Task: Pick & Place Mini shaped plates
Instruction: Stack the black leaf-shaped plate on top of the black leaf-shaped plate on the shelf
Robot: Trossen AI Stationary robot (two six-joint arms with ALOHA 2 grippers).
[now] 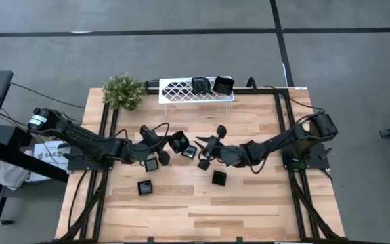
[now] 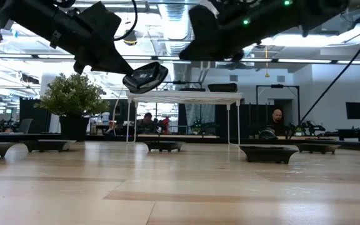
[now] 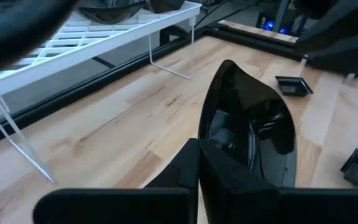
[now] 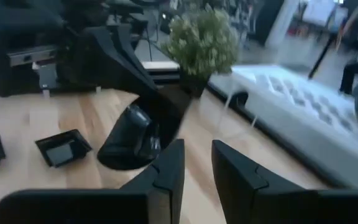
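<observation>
My left gripper (image 1: 172, 144) is shut on the rim of a glossy black mini plate (image 3: 248, 121) and holds it on edge above the table's middle; the low view shows this plate (image 2: 145, 74) tilted in the air. My right gripper (image 4: 196, 163) hovers just right of it, facing it, its fingers a narrow gap apart with nothing between them. Several more mini plates lie on the wood, such as a square one (image 1: 219, 177), another (image 1: 145, 187) and one (image 1: 152, 164) under the left arm. Two plates (image 1: 200, 85) (image 1: 223, 85) sit on the white lattice rack (image 1: 178, 90).
A small potted plant (image 1: 123, 91) stands at the back left beside the rack. Black rails (image 1: 281, 129) run along both sides of the table. Bare wood lies toward the front edge. People sit in the room beyond the table.
</observation>
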